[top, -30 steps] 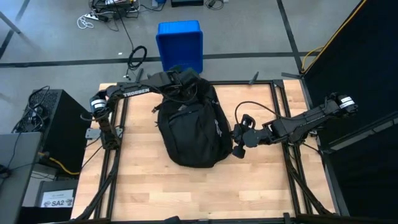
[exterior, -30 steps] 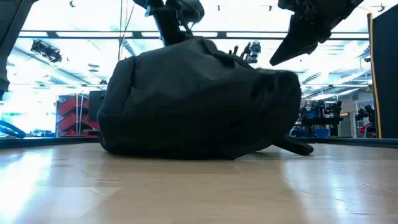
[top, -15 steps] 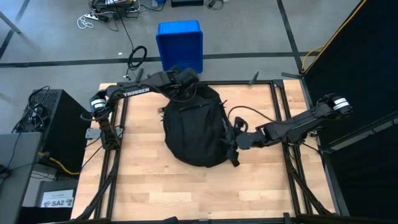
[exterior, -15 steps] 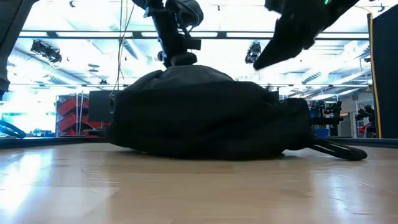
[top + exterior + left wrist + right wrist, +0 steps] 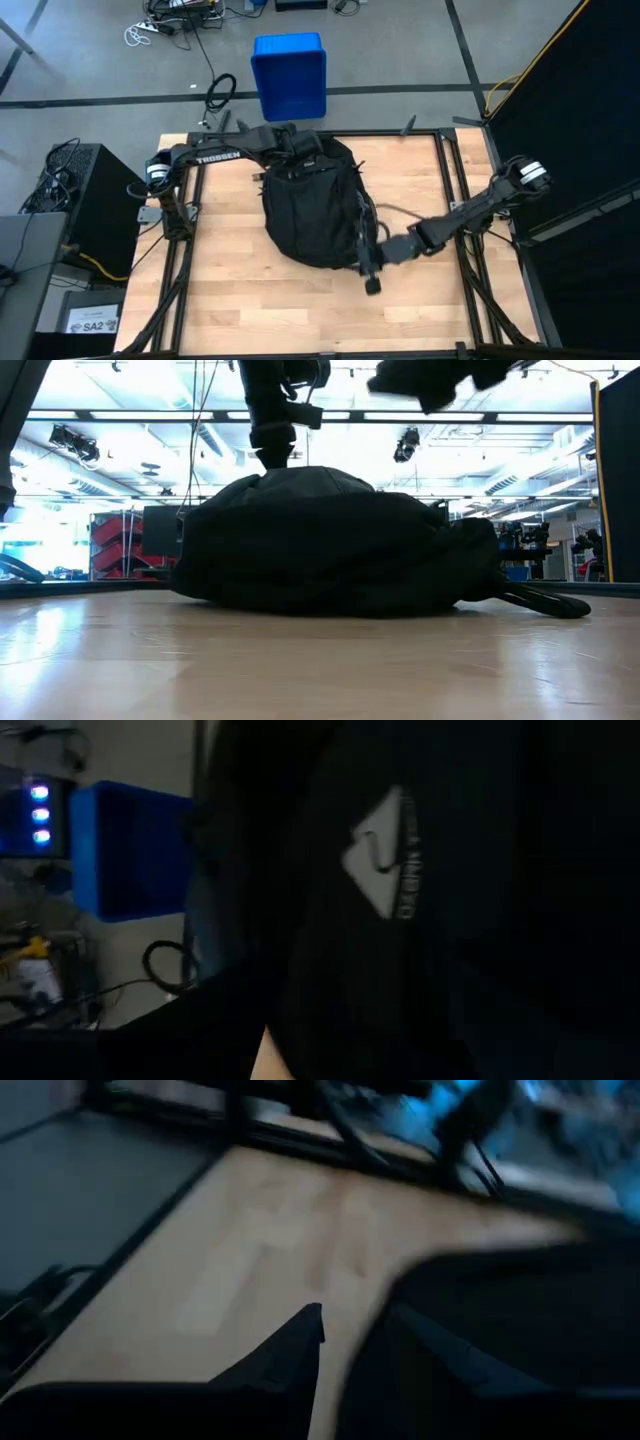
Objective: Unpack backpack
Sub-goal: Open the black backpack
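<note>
Left gripper [image 5: 300, 148]: fingers wide apart, holding nothing, right at the top end of the backpack [image 5: 315, 205], likely to find the opening.
Right gripper [image 5: 368, 262]: fingers a little apart, just beside the bag's lower corner, gripping nothing I can see.
Backpack: lies flat between both grippers on the table [image 5: 250, 300], so either can reach it.
Blue bin [image 5: 290, 73]: on the floor past the left gripper, maybe for unpacked things.

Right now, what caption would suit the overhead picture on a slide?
Large black fabric backpack lies on the wooden table, left gripper at its top, right gripper beside its lower corner.
</note>
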